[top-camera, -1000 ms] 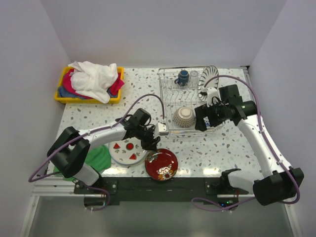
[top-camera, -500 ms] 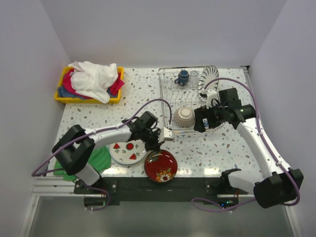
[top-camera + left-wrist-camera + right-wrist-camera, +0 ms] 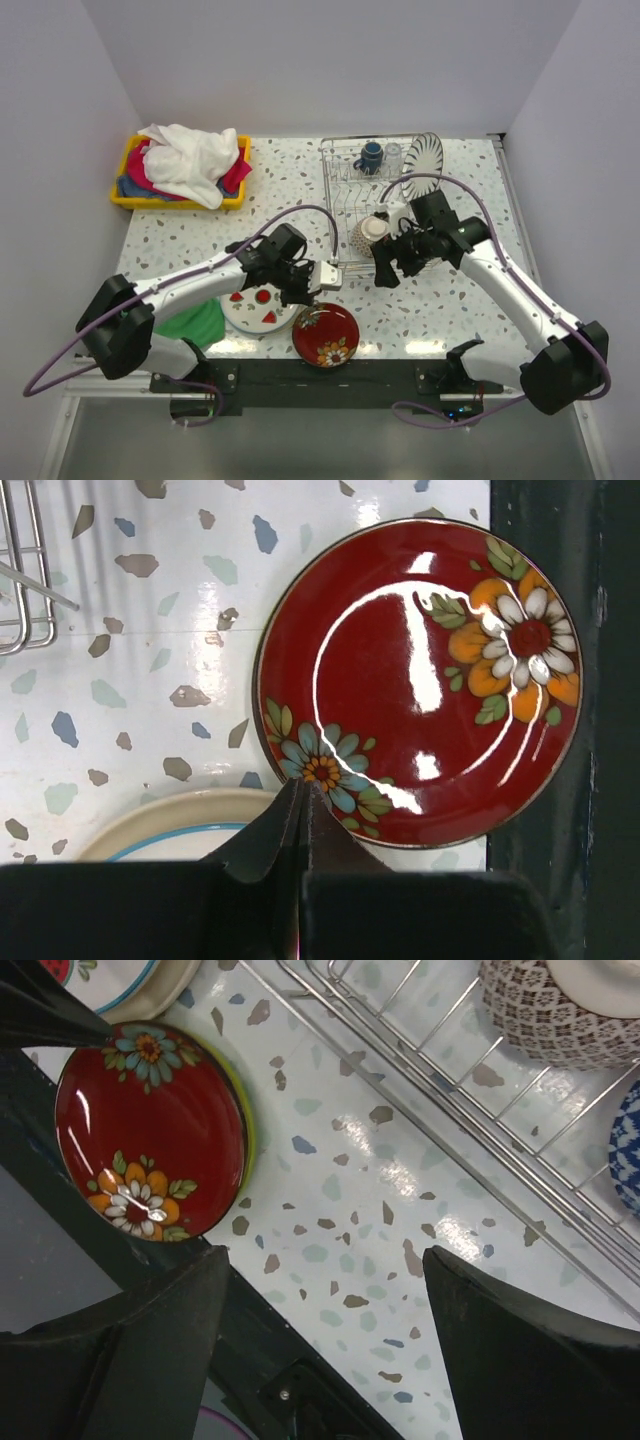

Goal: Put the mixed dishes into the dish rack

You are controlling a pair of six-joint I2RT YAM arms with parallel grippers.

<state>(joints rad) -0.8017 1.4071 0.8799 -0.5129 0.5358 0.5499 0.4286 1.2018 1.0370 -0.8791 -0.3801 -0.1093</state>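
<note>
Left claw [image 3: 303, 785] was seen pinched shut, empty, at the red floral plate [image 3: 420, 680], left unloaded on the table [image 3: 450, 290]; right claw [image 3: 322, 1260] was held wide. Mug [image 3: 371, 156], striped plate [image 3: 424, 155] and bowl [image 3: 370, 234] were counted in the dish rack [image 3: 327, 190].

White-linked arms [image 3: 195, 278] with black joints, looping purple cables [image 3: 300, 212], matte black tapered jaws.
</note>
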